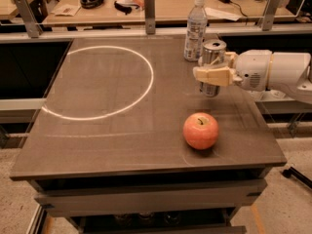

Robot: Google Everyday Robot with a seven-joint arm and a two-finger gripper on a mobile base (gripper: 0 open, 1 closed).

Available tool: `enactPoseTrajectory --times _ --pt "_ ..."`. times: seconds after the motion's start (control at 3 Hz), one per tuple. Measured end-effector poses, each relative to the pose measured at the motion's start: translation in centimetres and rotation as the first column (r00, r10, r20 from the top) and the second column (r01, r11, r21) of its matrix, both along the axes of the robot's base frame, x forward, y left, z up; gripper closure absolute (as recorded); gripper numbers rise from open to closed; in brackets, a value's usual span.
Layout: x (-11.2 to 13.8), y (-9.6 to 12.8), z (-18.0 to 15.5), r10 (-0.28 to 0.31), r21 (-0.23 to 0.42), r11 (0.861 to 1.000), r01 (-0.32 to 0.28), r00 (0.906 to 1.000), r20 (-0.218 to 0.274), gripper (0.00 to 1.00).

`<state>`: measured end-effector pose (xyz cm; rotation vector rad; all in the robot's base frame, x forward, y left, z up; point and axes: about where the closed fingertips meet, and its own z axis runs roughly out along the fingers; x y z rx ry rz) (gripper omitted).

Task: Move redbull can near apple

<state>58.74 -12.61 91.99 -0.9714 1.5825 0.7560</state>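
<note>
The redbull can (pixel 213 52), slim and silver-grey with a shiny top, is held upright in my gripper (pixel 210 75) at the right side of the table. The gripper's tan fingers (pixel 213 75) are shut around the can's middle, and the white arm reaches in from the right. The can's bottom hangs a little above the tabletop. The apple (pixel 201 130), pinkish-red with a yellowish patch at its stem, sits on the table in front of the can, about a can's height nearer the front edge.
A clear plastic bottle (pixel 195 29) with a white cap stands just behind the can near the table's far edge. A white circle (pixel 146 77) is marked on the dark tabletop (pixel 107 135) at the left. A cluttered bench runs behind the table.
</note>
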Motion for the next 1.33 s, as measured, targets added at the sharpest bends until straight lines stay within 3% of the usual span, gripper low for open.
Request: enactPoseTrajectory --times 0.33,1.0,1.33 --pt "-1.7 -1.3 0.1 -0.011 0.005 1.000 0.011 0.9998 -0.016 1.00" --pt "-4.3 -0.1 -1.9 -0.006 0.030 1.000 0.008 0.9989 -0.047 1.00" --pt "-3.8 0.2 -3.3 -0.026 -0.006 1.000 0.026 0.9995 -0.016 0.82"
